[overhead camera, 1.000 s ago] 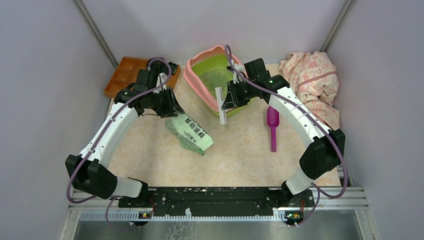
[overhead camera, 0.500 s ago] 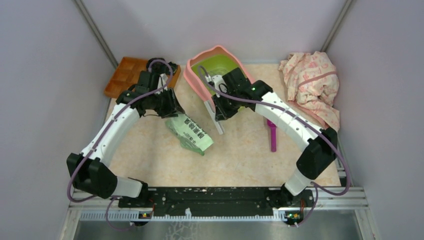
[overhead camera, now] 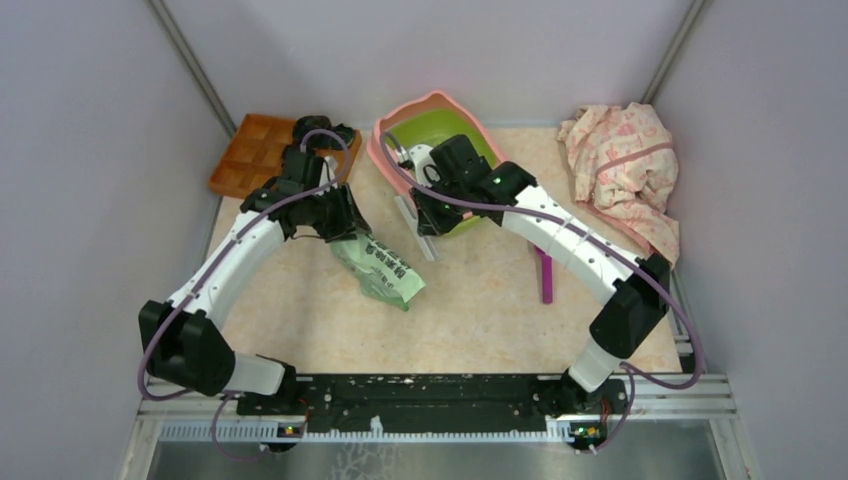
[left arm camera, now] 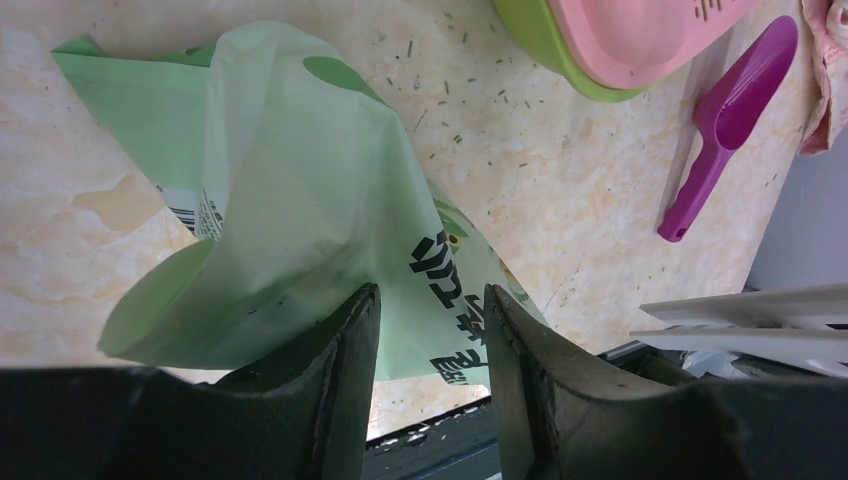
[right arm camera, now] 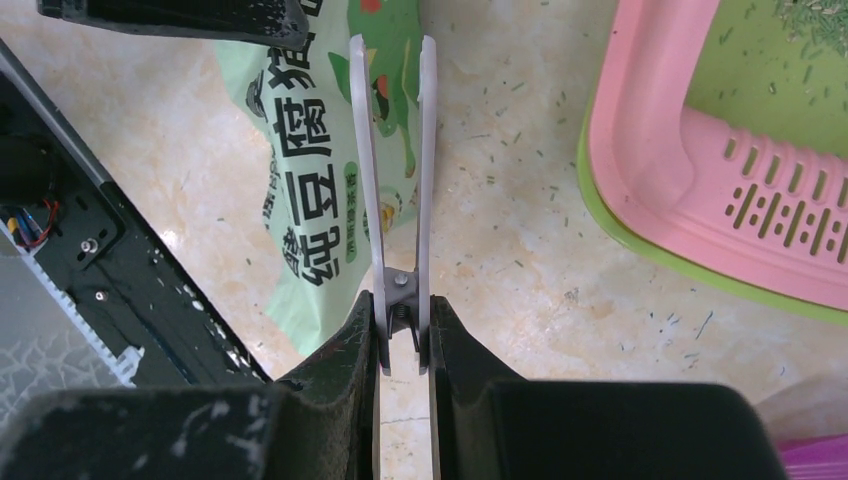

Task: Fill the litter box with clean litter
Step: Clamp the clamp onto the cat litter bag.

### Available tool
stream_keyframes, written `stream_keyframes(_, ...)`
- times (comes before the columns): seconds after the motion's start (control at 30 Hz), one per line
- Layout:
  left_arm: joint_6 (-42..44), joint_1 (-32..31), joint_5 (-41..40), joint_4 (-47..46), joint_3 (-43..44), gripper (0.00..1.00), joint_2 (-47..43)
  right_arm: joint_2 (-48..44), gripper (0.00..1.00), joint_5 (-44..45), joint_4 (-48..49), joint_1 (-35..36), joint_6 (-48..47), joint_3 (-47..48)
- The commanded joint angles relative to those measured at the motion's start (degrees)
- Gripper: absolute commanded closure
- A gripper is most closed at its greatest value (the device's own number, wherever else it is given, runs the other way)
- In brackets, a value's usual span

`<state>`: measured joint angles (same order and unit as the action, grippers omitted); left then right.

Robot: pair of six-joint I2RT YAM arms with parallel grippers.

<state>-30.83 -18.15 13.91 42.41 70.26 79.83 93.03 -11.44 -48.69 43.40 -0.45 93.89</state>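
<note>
The litter box (overhead camera: 432,128), a lime green basin with a pink rim, stands at the back centre; its slotted pink grate (right arm camera: 790,215) faces me. Dark litter (right arm camera: 815,25) lies in the basin, and stray granules dot the tabletop. My right gripper (overhead camera: 424,214) is shut on a long white spring clip (right arm camera: 392,150), which points at the pale green printed bag (overhead camera: 385,268). My left gripper (left arm camera: 428,295) hangs open just over the crumpled upper end of the bag (left arm camera: 280,200). A fold of the bag reaches its fingertips (left arm camera: 358,330).
A purple scoop (overhead camera: 545,278) lies right of centre, partly under the right arm. A pink patterned cloth (overhead camera: 625,165) is heaped at the back right. An orange-brown compartmented wooden tray (overhead camera: 255,150) sits at the back left. Grey walls close in three sides.
My right arm has moved slightly left with the clip, still at the front of the litter box. My left gripper's jaws have widened a little over the bag.
</note>
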Motion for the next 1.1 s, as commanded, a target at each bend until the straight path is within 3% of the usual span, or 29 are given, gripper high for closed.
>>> stream_keyframes(0.0, -0.78, 0.22, -1.71, -2.98, -2.24, 0.51, -1.95, -0.23, 1.00, -0.84, 5.59, 1.18, 1.33, 1.81)
stream_keyframes(0.43, -1.00, 0.25, -1.96, -4.97, -2.67, 0.51, -0.86, -0.21, 1.00, 2.56, 9.35, 6.35, 1.51, 0.03)
stream_keyframes(1.07, -0.90, 0.22, -1.92, -4.97, -3.01, 0.51, -1.14, -0.62, 1.00, 2.19, 12.27, 7.56, 2.13, -3.87)
